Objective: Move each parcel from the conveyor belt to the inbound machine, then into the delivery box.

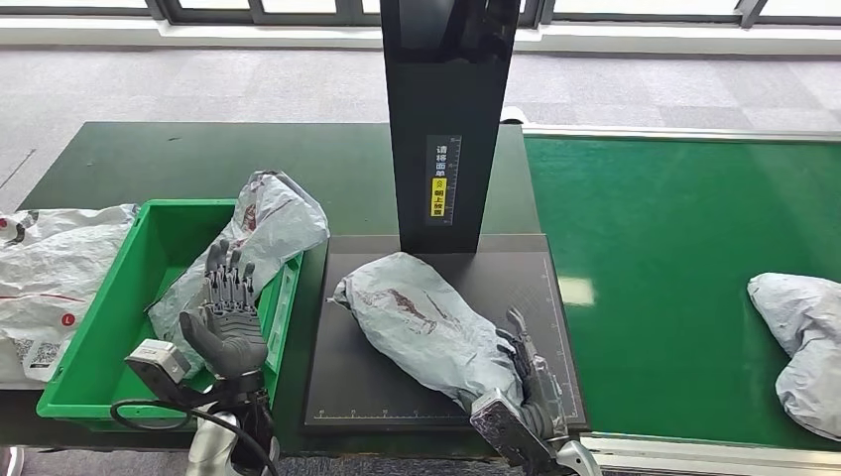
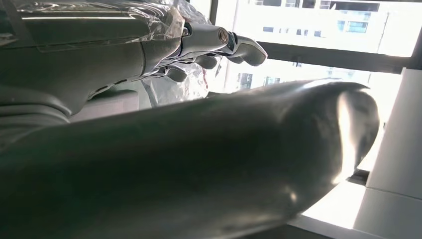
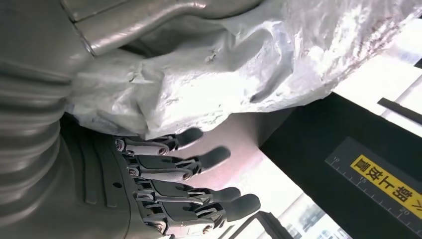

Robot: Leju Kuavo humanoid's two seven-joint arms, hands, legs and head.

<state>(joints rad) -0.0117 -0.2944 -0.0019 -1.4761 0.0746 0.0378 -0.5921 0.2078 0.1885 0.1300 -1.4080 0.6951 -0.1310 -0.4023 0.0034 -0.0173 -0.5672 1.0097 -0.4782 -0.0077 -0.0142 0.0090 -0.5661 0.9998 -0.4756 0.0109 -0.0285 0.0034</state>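
A grey plastic parcel (image 1: 426,327) lies slanted on the black platform (image 1: 347,392) of the inbound machine. My right hand (image 1: 523,385) sits at the parcel's near end. In the right wrist view the parcel (image 3: 224,74) lies between the thumb (image 3: 139,20) and the straight, spread fingers (image 3: 199,191), which do not curl around it. My left hand (image 1: 226,312) is raised over the green delivery box (image 1: 94,312), fingers apart and holding nothing. A second grey parcel (image 1: 260,233) leans in that box over its far right corner. A third parcel (image 1: 805,337) waits on the green conveyor belt (image 1: 674,258).
The machine's tall black column (image 1: 446,119) stands at the back of the platform, between the box and the belt. White bags (image 1: 50,278) lie left of the box. The dark green table (image 1: 198,164) extends behind the box.
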